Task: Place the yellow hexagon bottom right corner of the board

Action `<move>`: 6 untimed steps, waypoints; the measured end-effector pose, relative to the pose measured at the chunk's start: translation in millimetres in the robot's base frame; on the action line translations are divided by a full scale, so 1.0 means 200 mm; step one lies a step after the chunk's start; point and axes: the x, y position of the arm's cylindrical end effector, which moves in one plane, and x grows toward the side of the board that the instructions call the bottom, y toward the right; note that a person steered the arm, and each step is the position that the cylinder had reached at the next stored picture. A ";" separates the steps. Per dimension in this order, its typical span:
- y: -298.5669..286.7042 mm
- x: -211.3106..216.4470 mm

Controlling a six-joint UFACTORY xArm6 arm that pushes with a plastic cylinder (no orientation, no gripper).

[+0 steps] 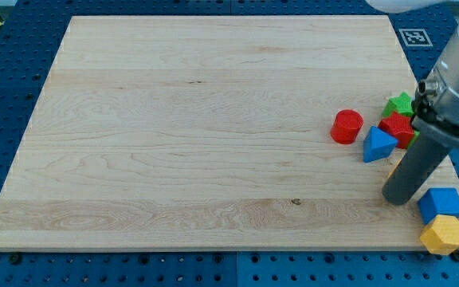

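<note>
Camera view looks down at an angle on a pale wooden board (198, 127) lying on a blue perforated table (6, 72). All the blocks are gathered at the view's right side. The yellow hexagon (443, 234), the block the task names, sits at the board's bottom right corner, its lower edge at or just over the board's rim, so the placement looks essentially complete, judging by position alone. A blue cube (440, 204) rests directly above it, touching or nearly touching it, probably because the two were crowded into the corner together. My tip (397, 198) is the lower end of a dark rod slanting down from the arm at the view's upper right; it rests on the board just to the left of the blue cube and up-left of the yellow hexagon, apart from both. The arm carries no claw, so nothing is spread, pressed together or pinching; the rod only pushes. Higher up lie a red cylinder (347, 126), a blue triangular block (378, 145), a red block (397, 127) partly hidden by the rod, and a green block (399, 104) behind it.
</note>
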 end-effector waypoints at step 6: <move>0.17 0.22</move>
